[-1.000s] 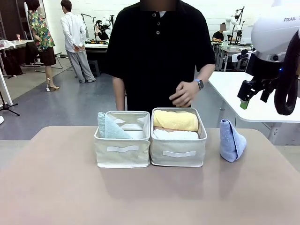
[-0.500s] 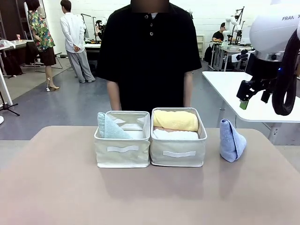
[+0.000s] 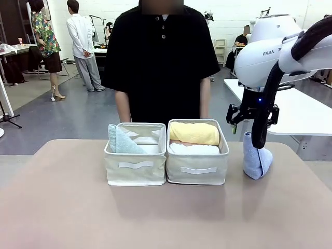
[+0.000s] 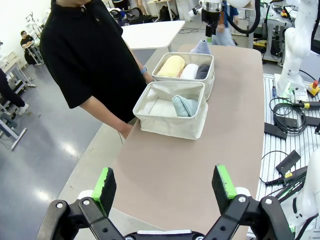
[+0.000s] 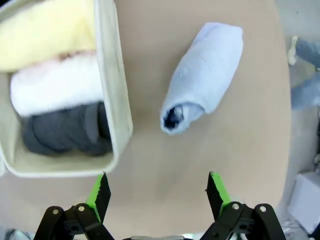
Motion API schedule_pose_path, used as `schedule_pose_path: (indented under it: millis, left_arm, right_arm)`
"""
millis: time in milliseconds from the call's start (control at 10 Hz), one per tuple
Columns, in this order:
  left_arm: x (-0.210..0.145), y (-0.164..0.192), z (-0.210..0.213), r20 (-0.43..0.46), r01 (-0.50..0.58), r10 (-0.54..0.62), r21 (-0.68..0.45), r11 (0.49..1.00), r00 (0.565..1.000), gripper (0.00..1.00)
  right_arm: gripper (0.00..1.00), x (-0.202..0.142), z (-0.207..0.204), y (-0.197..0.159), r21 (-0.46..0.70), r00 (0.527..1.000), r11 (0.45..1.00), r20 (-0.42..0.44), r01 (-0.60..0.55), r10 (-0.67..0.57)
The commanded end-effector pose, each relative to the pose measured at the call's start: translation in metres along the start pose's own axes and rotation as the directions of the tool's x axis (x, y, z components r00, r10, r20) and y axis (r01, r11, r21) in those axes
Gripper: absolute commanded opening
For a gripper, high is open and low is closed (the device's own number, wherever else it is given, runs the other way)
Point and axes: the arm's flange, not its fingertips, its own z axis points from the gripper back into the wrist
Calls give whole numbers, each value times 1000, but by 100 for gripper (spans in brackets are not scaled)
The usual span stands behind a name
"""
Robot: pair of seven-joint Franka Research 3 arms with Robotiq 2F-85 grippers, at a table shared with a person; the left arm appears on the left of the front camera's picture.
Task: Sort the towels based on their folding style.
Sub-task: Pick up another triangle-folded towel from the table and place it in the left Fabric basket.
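- Front view: the right arm reaches in from the right side, its wrist bent downward, with the right end effector [image 3: 248, 126] hanging above the light blue towel [image 3: 256, 162]. A black cable loops in front of it.
- That cone-folded towel lies on the worktop [image 3: 67, 207], just beside the right bin [image 3: 197, 170] and outside it.
- Right wrist view: the right end effector [image 5: 156, 189] points straight down, its green pads spread wide with nothing between them. The light blue towel [image 5: 202, 75] lies ahead of the fingertips.
- The right bin holds the rolled yellow towel [image 3: 194, 133], white towel [image 3: 195, 149] and dark grey towel [image 5: 65, 132].
- The mint towel [image 3: 122, 141] leans in the left bin [image 3: 136, 170].
- Left wrist view: the left end effector [image 4: 165, 182] is held high, well back from both bins, jaws wide apart and empty.
- The person stands at the far edge with arms down.
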Motion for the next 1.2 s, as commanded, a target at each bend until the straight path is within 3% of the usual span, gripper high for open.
schedule_pose_path:
  millis: [0,100,400,700,1100]
  left_arm:
    - [2,-1,1,17,4,-4,0,1000,1000,100]
    - [2,-1,1,17,4,-4,0,1000,1000,100]
    - [2,-1,1,17,4,-4,0,1000,1000,100]
    - [2,-1,1,17,4,-4,0,1000,1000,100]
    - [2,-1,1,17,4,-4,0,1000,1000,100]
  right_arm:
    - [100,16,-3,-7,-10,994,998,85,63,-62]
    - [100,22,-8,-15,-43,986,993,126,112,-106]
    - [100,37,-36,-22,-48,983,983,59,177,-174]
    - [100,51,-48,-22,20,981,982,48,187,-188]
    - [100,70,-74,-27,-32,971,970,26,240,-239]
